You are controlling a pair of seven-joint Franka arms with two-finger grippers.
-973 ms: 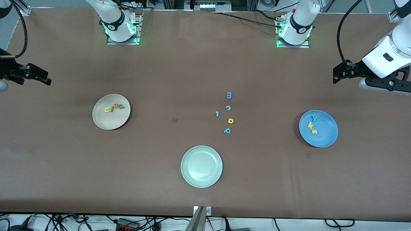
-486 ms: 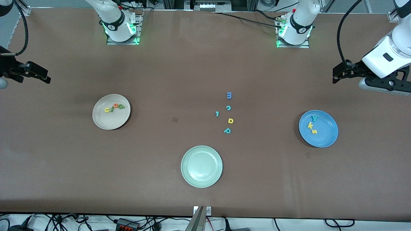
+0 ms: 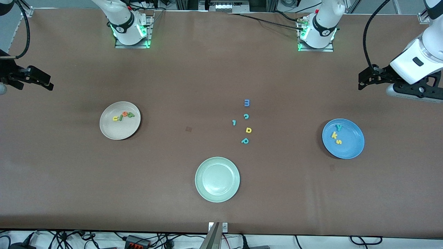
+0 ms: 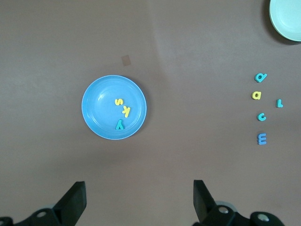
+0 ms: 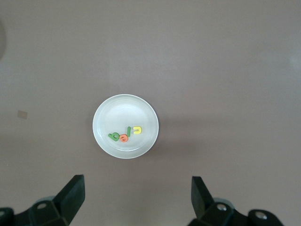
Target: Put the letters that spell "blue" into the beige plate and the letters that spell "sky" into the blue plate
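Table: brown mat [image 3: 207,69] from end to end, both arm bases along its edge farthest from the front camera.
Right gripper: right gripper [image 3: 41,83] hangs over the bare mat at the right arm's end, fingers [image 5: 73,195] spread wide, nothing between them; this arm waits.
Beige plate: beige plate [image 3: 119,128] sits toward the right arm's end of the table, straight under the right wrist camera [image 5: 125,106].
Blue letters: yellow-orange u [image 3: 115,118], thin green l [image 3: 120,117], orange-red e [image 3: 124,114] and green b [image 3: 130,115], all four in the beige plate, packed in a short row.
Green plate: pale green plate [image 3: 217,179] in the middle, nearest the front camera.
Loose letters: blue m [image 3: 246,102], teal c [image 3: 246,116], small teal l-like piece [image 3: 234,122], yellow a [image 3: 248,130], teal p [image 3: 245,140], scattered on the mat between the plates.
Blue plate: blue plate [image 3: 349,145] lies toward the left arm's end.
Sky letters: teal y [image 3: 339,127], yellow k [image 3: 334,135], yellow s [image 3: 338,141], all three in the blue plate.
Left gripper: left gripper [image 3: 362,81] hangs over the mat at the left arm's end, fingers [image 4: 75,200] apart and empty; this arm waits too.
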